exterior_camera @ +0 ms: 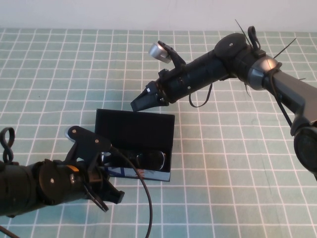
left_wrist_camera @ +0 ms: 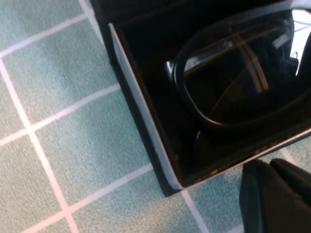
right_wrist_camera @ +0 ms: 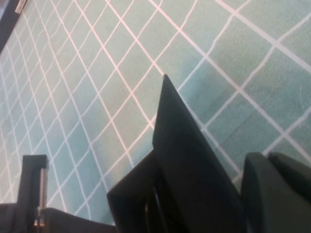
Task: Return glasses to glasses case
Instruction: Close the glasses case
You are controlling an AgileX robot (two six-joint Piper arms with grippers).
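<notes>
The glasses case (exterior_camera: 133,126) stands open in the middle of the table, its flat lid upright at the far side. The black glasses (exterior_camera: 150,158) lie inside it. My left gripper (exterior_camera: 112,196) is shut and empty, low by the case's near left corner. In the left wrist view its fingers (left_wrist_camera: 272,196) sit just outside the case's white-edged wall (left_wrist_camera: 141,116), with one lens of the glasses (left_wrist_camera: 192,104) showing inside. My right gripper (exterior_camera: 140,103) is shut and empty, just behind the lid's top edge. In the right wrist view the lid (right_wrist_camera: 189,160) stands next to its fingers (right_wrist_camera: 277,191).
The table is covered with a green cloth with a white grid (exterior_camera: 228,163). A black cable (exterior_camera: 146,198) from the left arm hangs over the case's front. The right arm (exterior_camera: 223,59) reaches in from the far right.
</notes>
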